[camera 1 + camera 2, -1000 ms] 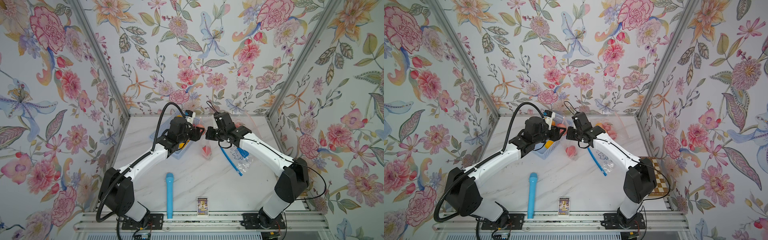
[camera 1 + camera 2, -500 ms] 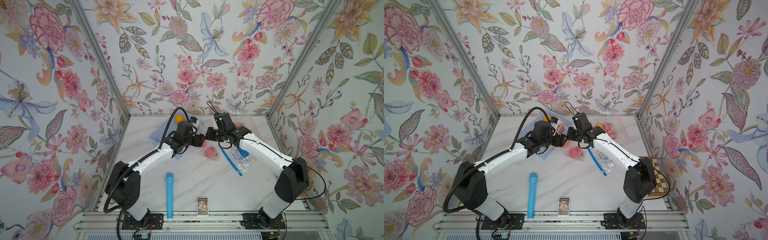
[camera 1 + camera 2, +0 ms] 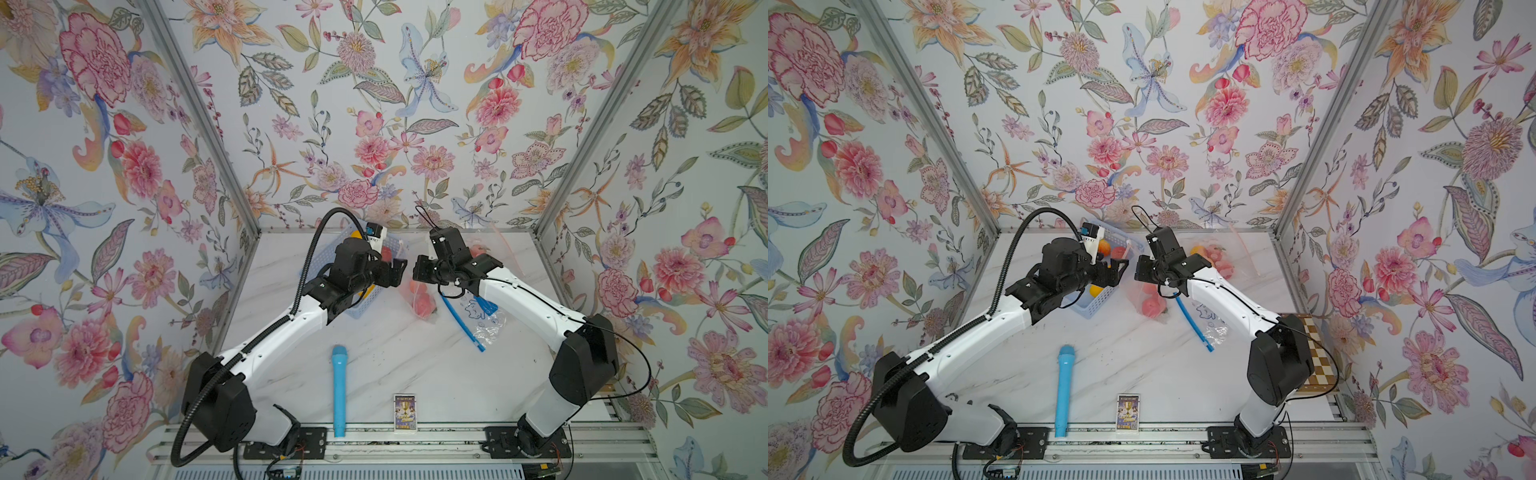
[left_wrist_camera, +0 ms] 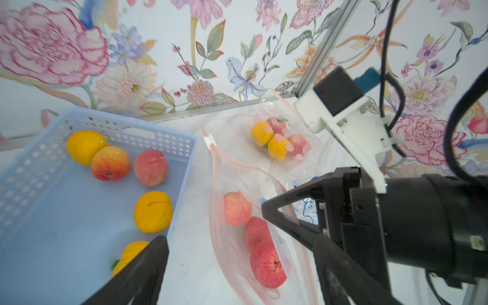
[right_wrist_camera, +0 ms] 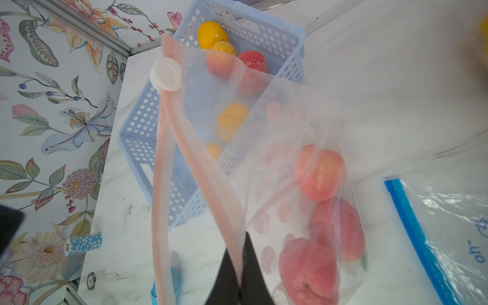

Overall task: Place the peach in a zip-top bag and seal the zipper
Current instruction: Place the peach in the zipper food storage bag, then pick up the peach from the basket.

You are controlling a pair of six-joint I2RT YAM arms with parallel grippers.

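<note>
A clear zip-top bag (image 5: 277, 126) with a pink zipper hangs open beside the basket, its white slider (image 5: 165, 74) at one end. My right gripper (image 5: 239, 247) is shut on the bag's rim and holds it up, seen in both top views (image 3: 417, 270) (image 3: 1139, 270). Three pink peaches (image 4: 266, 264) lie inside the bag (image 4: 229, 169), also visible from above (image 3: 420, 302) (image 3: 1150, 306). My left gripper (image 4: 237, 241) stands open and empty just over the bag's mouth, facing the right gripper (image 3: 395, 271) (image 3: 1119, 272).
A pale blue perforated basket (image 3: 360, 309) (image 4: 188, 148) with several peaches and yellow fruits sits under my left arm. A second bag of fruit (image 3: 486, 249) lies at the back right. A blue-zipper bag (image 3: 478, 318), a blue cylinder (image 3: 338, 390) and a card (image 3: 404, 411) lie nearer the front.
My left gripper has opened wide. The left arm swung in toward the bag's mouth and has drawn back a little. The right gripper has kept its hold on the bag.
</note>
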